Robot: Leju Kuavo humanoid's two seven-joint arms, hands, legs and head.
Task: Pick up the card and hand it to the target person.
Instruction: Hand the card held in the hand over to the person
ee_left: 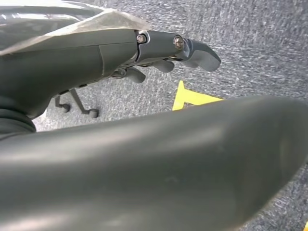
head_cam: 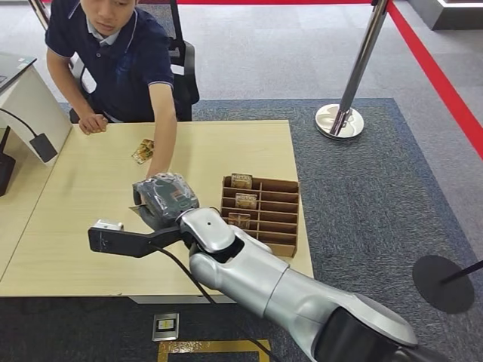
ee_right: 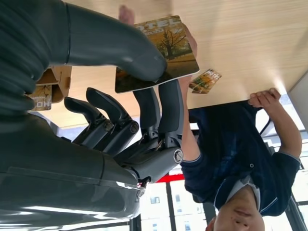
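Right now my right hand (ee_right: 145, 110) pinches the card (ee_right: 160, 53) between thumb and fingers above the wooden table (head_cam: 85, 196), just beside the cardboard card rack (head_cam: 268, 215). A person's hand (ee_right: 188, 43) touches the card's far edge. Another card (head_cam: 143, 151) lies on the table near the person (head_cam: 122, 60). My left hand (ee_left: 171, 50) hangs over the carpet with fingers curled, holding nothing.

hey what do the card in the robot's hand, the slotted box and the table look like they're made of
Card: probably glossy printed plastic or coated card; it stays flat in the right hand.
Slotted box: brown corrugated cardboard, matte, by its raw divider edges.
Table: pale wood-grain top, likely laminate, smooth with faint sheen.
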